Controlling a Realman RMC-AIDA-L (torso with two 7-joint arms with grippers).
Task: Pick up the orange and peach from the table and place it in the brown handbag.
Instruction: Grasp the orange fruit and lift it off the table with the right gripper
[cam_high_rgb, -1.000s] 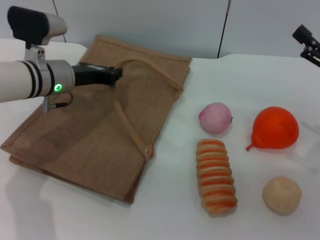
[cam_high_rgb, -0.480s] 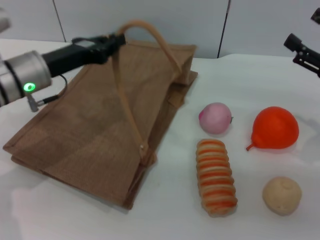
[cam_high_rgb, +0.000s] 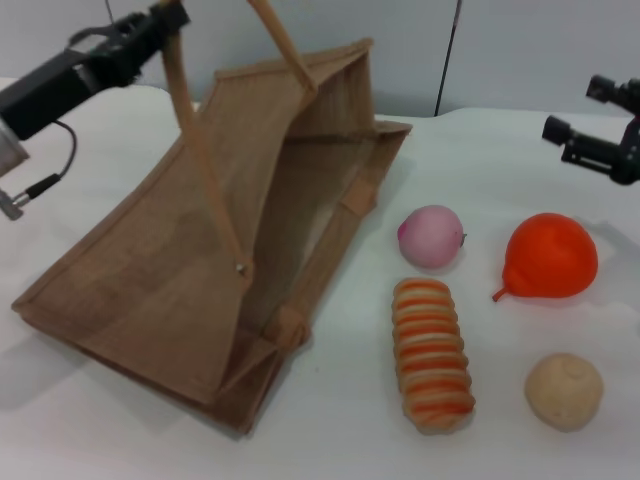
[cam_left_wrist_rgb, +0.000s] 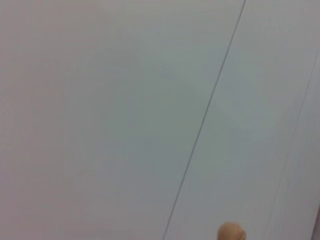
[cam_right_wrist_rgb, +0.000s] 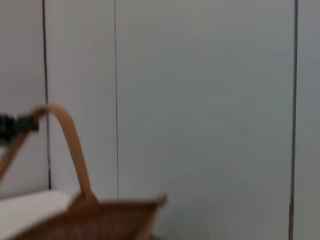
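The brown handbag (cam_high_rgb: 190, 280) lies on the table's left side, its upper side pulled up so the mouth gapes toward the fruit. My left gripper (cam_high_rgb: 165, 20) is shut on one looped handle (cam_high_rgb: 200, 150), holding it high at the back left. The pink peach (cam_high_rgb: 431, 236) sits just right of the bag's mouth. The glossy orange (cam_high_rgb: 550, 255) sits right of the peach. My right gripper (cam_high_rgb: 576, 108) is open and empty, in the air behind the orange at the right edge. The right wrist view shows the raised handle (cam_right_wrist_rgb: 70, 145) and the bag's rim (cam_right_wrist_rgb: 110, 220).
A beige-and-orange striped roll (cam_high_rgb: 432, 355) lies in front of the peach. A matte beige ball (cam_high_rgb: 564, 390) sits in front of the orange. A grey panelled wall (cam_high_rgb: 500, 50) stands behind the white table (cam_high_rgb: 460, 160). The left wrist view shows mostly wall (cam_left_wrist_rgb: 125, 100).
My left gripper has risen up and back with the handle, lifting the bag's upper side and opening its mouth. My right gripper has come lower and further into view at the right.
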